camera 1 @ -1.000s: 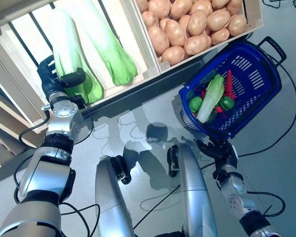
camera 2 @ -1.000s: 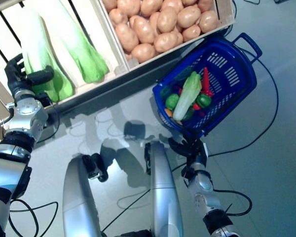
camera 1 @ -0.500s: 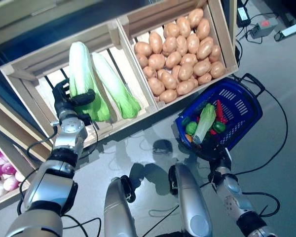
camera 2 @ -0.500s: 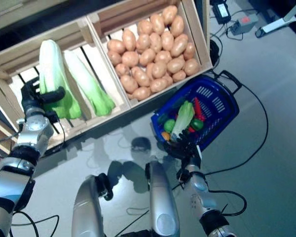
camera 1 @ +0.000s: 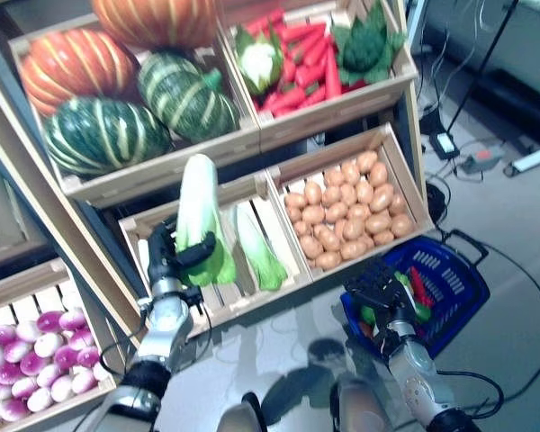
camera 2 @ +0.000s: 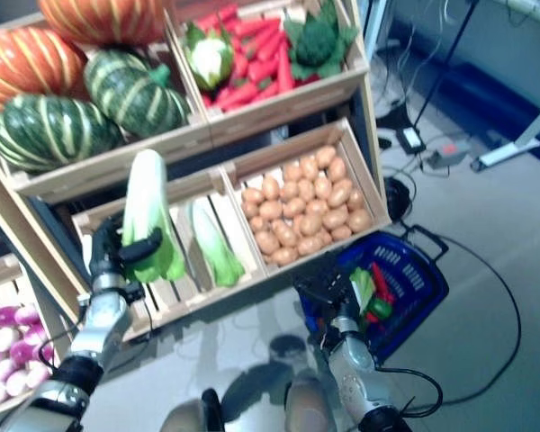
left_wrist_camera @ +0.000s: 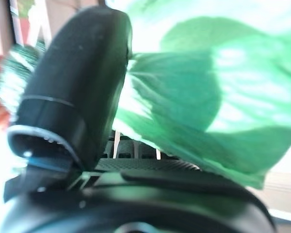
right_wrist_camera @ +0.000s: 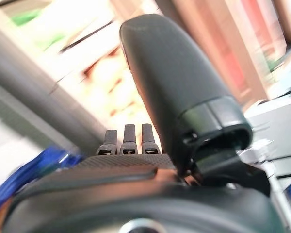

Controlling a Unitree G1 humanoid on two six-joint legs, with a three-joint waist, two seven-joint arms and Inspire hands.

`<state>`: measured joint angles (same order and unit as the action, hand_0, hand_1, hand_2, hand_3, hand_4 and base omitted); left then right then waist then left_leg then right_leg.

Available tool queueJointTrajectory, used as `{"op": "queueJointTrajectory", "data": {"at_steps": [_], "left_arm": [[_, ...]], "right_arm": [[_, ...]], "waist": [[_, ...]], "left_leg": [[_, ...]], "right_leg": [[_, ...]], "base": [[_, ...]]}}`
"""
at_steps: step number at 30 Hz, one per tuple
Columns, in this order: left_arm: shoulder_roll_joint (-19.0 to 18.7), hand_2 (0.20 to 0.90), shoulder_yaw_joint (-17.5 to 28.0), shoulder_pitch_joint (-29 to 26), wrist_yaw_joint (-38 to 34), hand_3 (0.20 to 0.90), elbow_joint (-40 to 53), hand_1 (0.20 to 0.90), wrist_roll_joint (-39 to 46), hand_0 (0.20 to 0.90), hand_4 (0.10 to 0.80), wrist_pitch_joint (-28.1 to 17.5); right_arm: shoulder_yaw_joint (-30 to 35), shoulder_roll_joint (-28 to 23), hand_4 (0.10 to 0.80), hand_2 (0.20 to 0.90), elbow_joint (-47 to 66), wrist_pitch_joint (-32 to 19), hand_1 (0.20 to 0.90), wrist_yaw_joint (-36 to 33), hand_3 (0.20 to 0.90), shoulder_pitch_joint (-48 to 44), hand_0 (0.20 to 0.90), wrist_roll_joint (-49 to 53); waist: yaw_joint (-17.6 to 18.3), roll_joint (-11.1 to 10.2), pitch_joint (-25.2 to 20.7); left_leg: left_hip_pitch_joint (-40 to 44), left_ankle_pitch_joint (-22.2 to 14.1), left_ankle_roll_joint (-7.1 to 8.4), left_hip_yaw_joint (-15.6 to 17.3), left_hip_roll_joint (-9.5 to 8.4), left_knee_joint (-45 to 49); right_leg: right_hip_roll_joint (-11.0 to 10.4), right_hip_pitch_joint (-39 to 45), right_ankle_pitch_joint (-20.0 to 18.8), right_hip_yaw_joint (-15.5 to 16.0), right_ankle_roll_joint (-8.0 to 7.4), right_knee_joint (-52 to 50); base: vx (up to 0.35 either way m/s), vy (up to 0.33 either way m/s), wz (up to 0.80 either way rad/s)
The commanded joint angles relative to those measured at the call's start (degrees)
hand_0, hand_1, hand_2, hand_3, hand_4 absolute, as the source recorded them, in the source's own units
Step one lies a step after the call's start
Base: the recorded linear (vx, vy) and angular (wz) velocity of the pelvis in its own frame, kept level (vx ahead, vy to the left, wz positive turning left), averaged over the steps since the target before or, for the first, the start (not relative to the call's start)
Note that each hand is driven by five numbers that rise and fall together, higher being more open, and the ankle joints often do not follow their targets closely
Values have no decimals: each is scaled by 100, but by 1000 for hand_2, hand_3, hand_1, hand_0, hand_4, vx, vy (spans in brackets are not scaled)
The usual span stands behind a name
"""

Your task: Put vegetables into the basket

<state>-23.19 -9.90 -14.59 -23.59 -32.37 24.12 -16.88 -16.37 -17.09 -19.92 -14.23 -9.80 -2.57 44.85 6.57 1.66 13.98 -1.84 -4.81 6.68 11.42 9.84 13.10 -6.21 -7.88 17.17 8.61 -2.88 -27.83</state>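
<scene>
My left hand is shut on a long white-and-green cabbage and holds it upright over the front of its wooden crate. In the left wrist view my thumb presses against its green leaves. The blue plastic basket stands on the floor at the right, below the potato crate. It holds a pale green cabbage, a red pepper and small green vegetables. My right hand is open in the air above the basket's left side, with its fingers straight.
The wooden stand of crates fills the far side. A second cabbage lies in the same crate. The potato crate is directly behind the basket. Cables and a power brick lie on the grey floor at the right.
The whole view has swung upward, so the upper shelves now show. My left hand still holds the cabbage, which now stands up from the crate. My right hand has risen from the basket's rim to well above the basket.
</scene>
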Motion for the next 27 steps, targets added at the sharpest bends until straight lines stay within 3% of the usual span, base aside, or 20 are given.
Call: {"op": "queueJointTrajectory", "data": {"at_steps": [1, 11, 16, 19, 27], "left_arm": [[-249, 300, 125, -447, 314, 300, 1116, 300, -461, 300, 400, -1346], [48, 300, -373, -245, 583, 300, 2075, 300, -1096, 300, 400, -1107], [80, 300, -705, -374, 850, 300, 2141, 300, -1169, 300, 400, -1061], [173, 300, -853, -465, 1115, 300, 2193, 300, -775, 300, 400, -1086], [212, 300, -1224, -485, 1318, 300, 2166, 300, -914, 300, 400, -972]], "right_arm": [[267, 171, 800, 900, 625, -665, 900, 1084, 900, -295, 900, 5], [601, 161, 800, 900, 1166, 388, 900, 2055, 900, -1097, 900, 1249], [620, 57, 800, 900, 1208, 712, 900, 2044, 900, -1532, 900, 1438], [578, -12, 800, 900, 1211, 808, 900, 2039, 900, -1840, 900, 1517], [517, 100, 800, 900, 1286, 765, 900, 2019, 900, -2282, 900, 1783]], "waist": [[-93, -81, -911], [-396, -228, -1200], [-491, -310, -1271], [-539, -350, -1327], [-600, -375, -1323]], "left_leg": [[399, -108, -562, 125, -349, -373], [878, 155, -511, -13, -400, -1230], [996, 261, -479, -71, -413, -1543], [1035, 298, -472, -84, -413, -1682], [1080, 282, -465, -53, -391, -1706]], "right_leg": [[-130, 839, -872, 36, 4, 1554], [-20, 1371, -1273, 260, -94, 2383], [8, 1510, -1417, 382, -121, 2663], [26, 1545, -1490, 415, -131, 2793], [45, 1595, -1551, 373, -144, 2908]], "base": [[60, -53, -1], [22, -52, 4], [-3, -42, 4], [-33, -45, 8], [-20, -20, 1]]}}
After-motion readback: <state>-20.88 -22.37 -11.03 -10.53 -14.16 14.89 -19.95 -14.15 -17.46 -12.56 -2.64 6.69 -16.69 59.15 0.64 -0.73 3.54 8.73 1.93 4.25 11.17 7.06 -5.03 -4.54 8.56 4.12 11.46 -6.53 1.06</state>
